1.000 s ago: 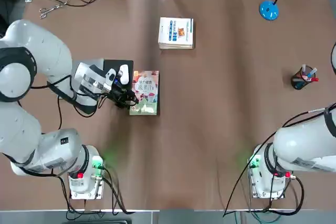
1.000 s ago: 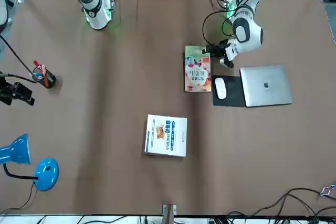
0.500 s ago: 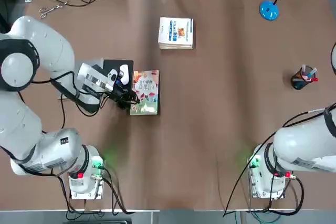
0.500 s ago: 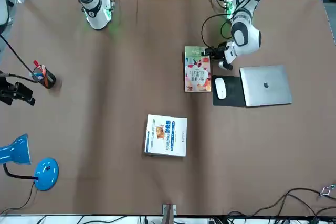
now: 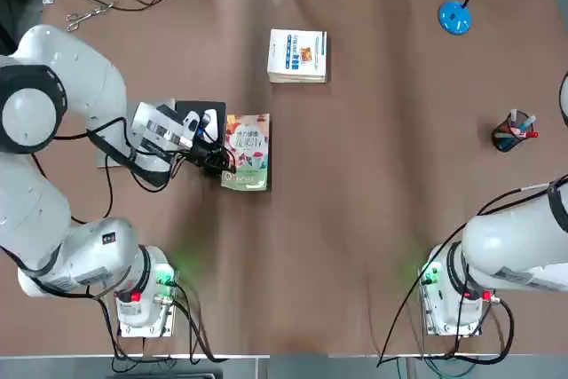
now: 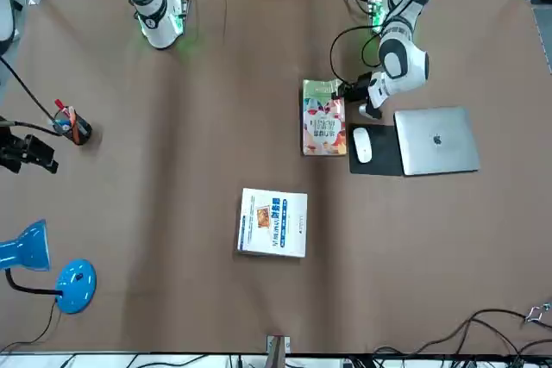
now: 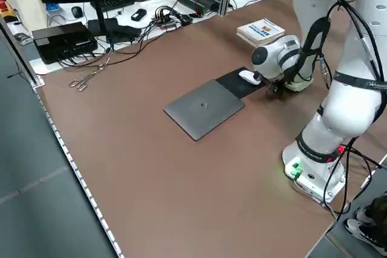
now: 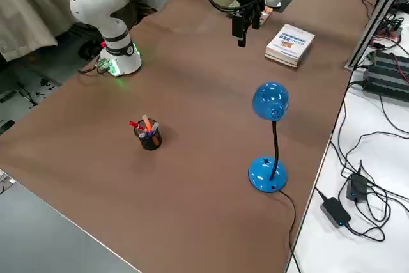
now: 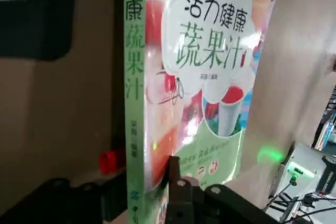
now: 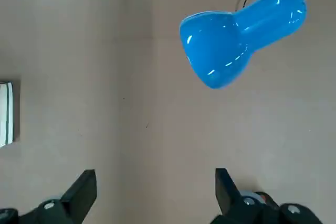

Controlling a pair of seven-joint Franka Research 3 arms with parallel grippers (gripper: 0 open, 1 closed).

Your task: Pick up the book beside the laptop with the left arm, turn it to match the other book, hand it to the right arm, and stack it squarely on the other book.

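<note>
One glossy book (image 9: 210,72), green-bordered, pink-orange, Chinese lettering

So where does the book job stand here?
Done: the left gripper has closed on the colourful green-bordered book beside the silver laptop.
In hand: that grip, over the table.
Left: turning, handover to the open, waiting right gripper, stacking on the white blue-lettered book.

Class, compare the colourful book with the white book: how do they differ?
The colourful book is gripped by the left gripper; the white book lies untouched.
The colourful book has a green border; the white book has blue text.
Both are rectangular with pictured covers.
</note>
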